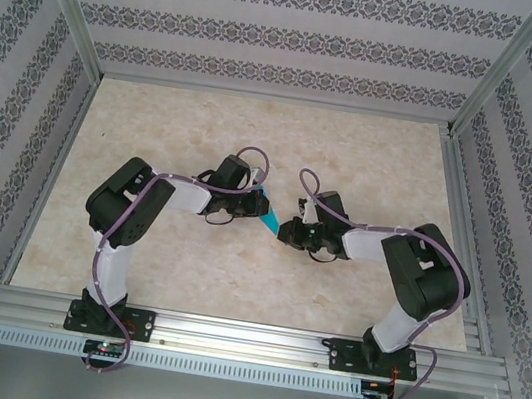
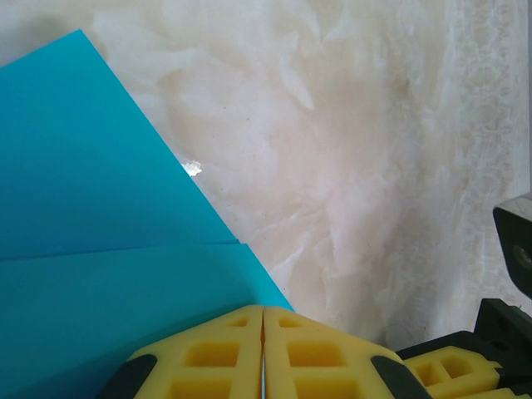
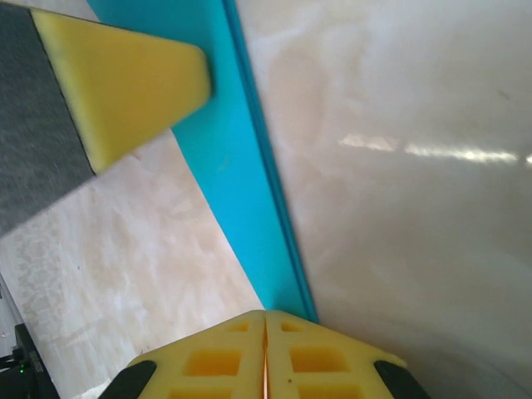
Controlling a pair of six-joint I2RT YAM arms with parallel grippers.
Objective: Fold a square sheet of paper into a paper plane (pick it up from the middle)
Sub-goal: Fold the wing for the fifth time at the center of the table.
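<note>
Looking down from the top camera, you've got both arms bent inward so they meet around the middle of the counter (image 1: pixel 354 153), well clear of all four edges. The sheet of paper (image 1: pixel 268 212) sits right between them, a small cyan wedge with its point aimed toward the near edge. Your left fingers (image 2: pixel 224 353) are squeezed flat together with the paper running in between their tips. In that wrist view the sheet spreads off to the left and shows one crease line across it. Your right fingers (image 3: pixel 224 357) are pressed together too, sliding along a narrow folded edge of the same sheet, which you see nearly side-on. One left finger shows at the upper left of the right wrist view, overlapping the paper. The pale marbled counter is under all of it.
</note>
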